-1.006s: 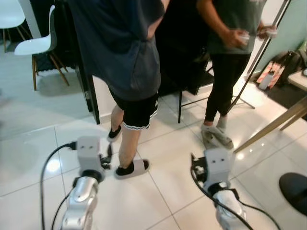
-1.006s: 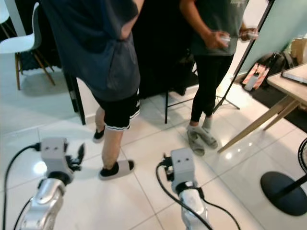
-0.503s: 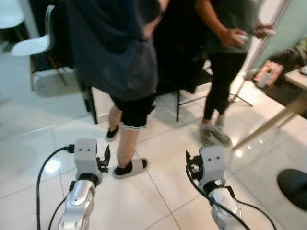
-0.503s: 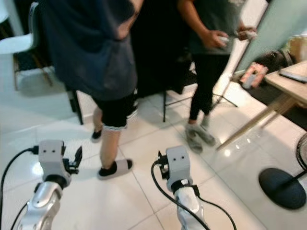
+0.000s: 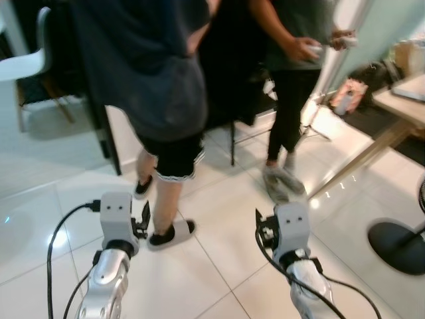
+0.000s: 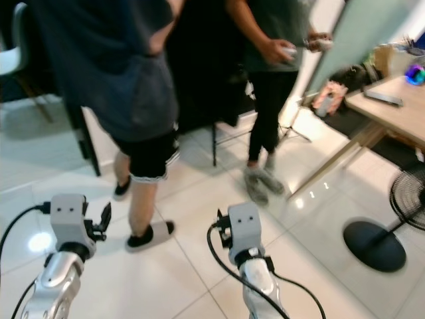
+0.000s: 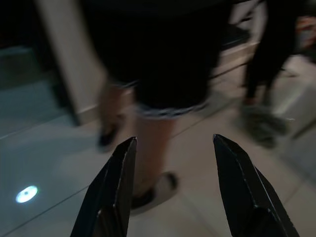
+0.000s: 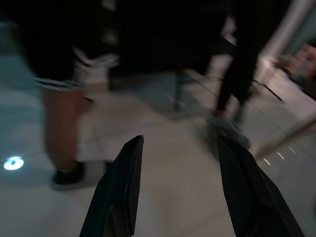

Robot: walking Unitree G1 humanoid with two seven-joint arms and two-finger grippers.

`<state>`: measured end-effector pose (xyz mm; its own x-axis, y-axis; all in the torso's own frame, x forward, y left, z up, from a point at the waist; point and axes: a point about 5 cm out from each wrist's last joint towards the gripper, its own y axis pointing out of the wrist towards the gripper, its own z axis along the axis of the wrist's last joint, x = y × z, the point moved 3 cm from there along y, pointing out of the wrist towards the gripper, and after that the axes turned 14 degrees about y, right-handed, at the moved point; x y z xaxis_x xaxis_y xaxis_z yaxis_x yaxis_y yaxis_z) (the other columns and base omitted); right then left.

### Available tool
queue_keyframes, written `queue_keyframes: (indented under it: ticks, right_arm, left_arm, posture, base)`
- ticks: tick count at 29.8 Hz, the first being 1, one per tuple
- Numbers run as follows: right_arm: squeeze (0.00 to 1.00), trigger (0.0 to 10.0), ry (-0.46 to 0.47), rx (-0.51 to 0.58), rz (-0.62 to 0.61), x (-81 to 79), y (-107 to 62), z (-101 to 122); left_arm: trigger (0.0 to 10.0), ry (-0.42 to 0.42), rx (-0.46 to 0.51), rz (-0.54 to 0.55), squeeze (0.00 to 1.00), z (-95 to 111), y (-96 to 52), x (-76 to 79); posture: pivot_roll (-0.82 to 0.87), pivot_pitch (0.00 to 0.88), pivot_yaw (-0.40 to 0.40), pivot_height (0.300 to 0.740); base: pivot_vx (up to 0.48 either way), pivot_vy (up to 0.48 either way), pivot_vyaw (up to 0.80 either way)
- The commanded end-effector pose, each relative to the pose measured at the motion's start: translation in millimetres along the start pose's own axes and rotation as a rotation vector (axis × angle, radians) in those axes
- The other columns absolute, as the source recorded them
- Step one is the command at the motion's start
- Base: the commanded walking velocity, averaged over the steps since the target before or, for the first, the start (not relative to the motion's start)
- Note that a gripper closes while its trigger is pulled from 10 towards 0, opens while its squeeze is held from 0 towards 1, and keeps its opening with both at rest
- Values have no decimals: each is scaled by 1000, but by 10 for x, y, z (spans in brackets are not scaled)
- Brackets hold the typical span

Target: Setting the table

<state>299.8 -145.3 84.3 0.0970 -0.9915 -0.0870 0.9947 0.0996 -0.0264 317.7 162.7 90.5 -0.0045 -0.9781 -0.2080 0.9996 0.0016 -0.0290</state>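
A light wooden table (image 6: 393, 110) stands at the far right, with a flat grey item (image 6: 382, 97) and a small colourful object (image 6: 416, 72) on it. Both silver arms are held low over the white tiled floor. In the left wrist view my left gripper (image 7: 174, 140) is open and empty, pointing at a person's legs. The right wrist view has my right gripper (image 8: 181, 140) open too, with nothing between its fingers. The pictures are blurred.
A person in a dark shirt and black shorts (image 5: 166, 100) stands close ahead on the left. A second person in black trousers (image 5: 292, 86) stands beyond, holding small controllers. A floor fan (image 6: 374, 244) stands at the right, a white chair (image 5: 23, 63) far left.
The whole picture has slid leftward, so the camera has turned to the right; the table and fan show more. Both arms keep their pose and both grippers stay open.
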Motion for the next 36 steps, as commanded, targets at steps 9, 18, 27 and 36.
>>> queue_keyframes:
  ticks: [9,18,27,36]
  right_arm:
    - [0,10000,17,-11,-16,32,-6,-21]
    - [0,10000,18,-12,-15,32,-4,-21]
    - [0,10000,19,-13,-14,32,0,-21]
    - [0,10000,18,-13,-14,35,-2,-19]
  left_arm:
    - [10000,3,-17,-19,0,-33,-8,54]
    - [10000,2,-16,-23,0,-28,-5,64]
    - [10000,1,-19,-26,0,-27,2,74]
    - [10000,-1,-20,-26,0,-26,1,82]
  posture:
    - [-128,0,22,740]
    - [-129,0,22,740]
    - [-129,0,22,740]
    - [-128,0,20,740]
  base:
    - [0,0,-800]
    - [0,0,-800]
    - [0,0,-800]
    - [0,0,-800]
